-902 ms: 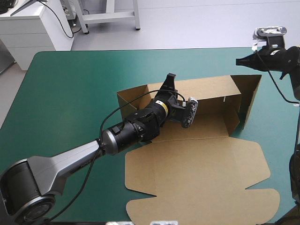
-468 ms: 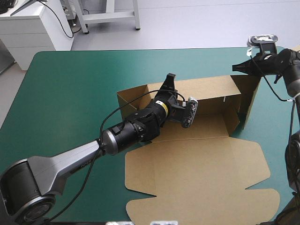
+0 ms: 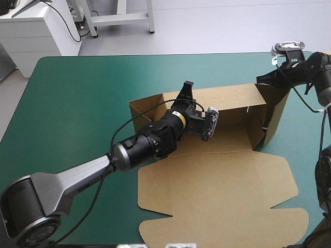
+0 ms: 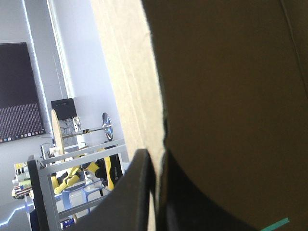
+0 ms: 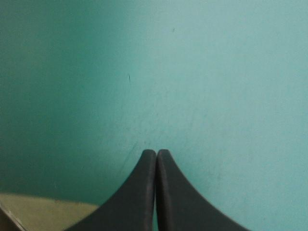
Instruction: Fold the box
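Box lies mid-worktop, lid flat. Left jaws pinch its back wall; right jaws, pressed together, have just reached its right end wall, likely to push it inward.

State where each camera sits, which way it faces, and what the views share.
High view: above and behind the robot, facing forward and down on the table, the box and both arms: left gripper at its far wall, right gripper by its right end.
Left wrist view: on that wrist, facing along fingers shut on the box's wall, room beyond.
Right wrist view: on that wrist, facing down at the table past shut fingers.
Shared: the box shows in all three.
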### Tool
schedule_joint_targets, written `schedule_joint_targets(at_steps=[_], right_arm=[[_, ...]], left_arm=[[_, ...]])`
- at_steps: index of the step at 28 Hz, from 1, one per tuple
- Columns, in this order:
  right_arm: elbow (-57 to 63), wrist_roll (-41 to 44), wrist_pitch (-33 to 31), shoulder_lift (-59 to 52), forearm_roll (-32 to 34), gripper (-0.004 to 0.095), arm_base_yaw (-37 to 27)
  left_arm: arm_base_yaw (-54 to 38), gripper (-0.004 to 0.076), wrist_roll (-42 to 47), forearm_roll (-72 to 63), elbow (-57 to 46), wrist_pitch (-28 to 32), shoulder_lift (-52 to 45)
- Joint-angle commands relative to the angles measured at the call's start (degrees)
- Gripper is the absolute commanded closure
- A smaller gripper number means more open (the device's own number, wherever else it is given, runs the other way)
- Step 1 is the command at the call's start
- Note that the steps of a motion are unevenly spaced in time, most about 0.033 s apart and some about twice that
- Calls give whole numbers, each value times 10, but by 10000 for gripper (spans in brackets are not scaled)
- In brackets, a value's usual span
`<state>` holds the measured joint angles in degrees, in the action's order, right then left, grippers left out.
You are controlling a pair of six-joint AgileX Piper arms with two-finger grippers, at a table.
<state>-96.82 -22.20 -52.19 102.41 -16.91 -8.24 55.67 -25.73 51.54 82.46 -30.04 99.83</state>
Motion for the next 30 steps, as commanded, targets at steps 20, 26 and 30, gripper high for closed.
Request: schedule_joint_targets(at_steps=[20,26,30], right_arm=[[312,-59,128,-242,-49,929,-4],[420,-159,213,-296,-180,929,-4],[423,-239,203,-300,-248,929,-4]], left_arm=[[10,731,9,-36,1,-19,-7],[10,731,9,-25,1,-19,-7],[10,731,9,-22,1,-19,-7]])
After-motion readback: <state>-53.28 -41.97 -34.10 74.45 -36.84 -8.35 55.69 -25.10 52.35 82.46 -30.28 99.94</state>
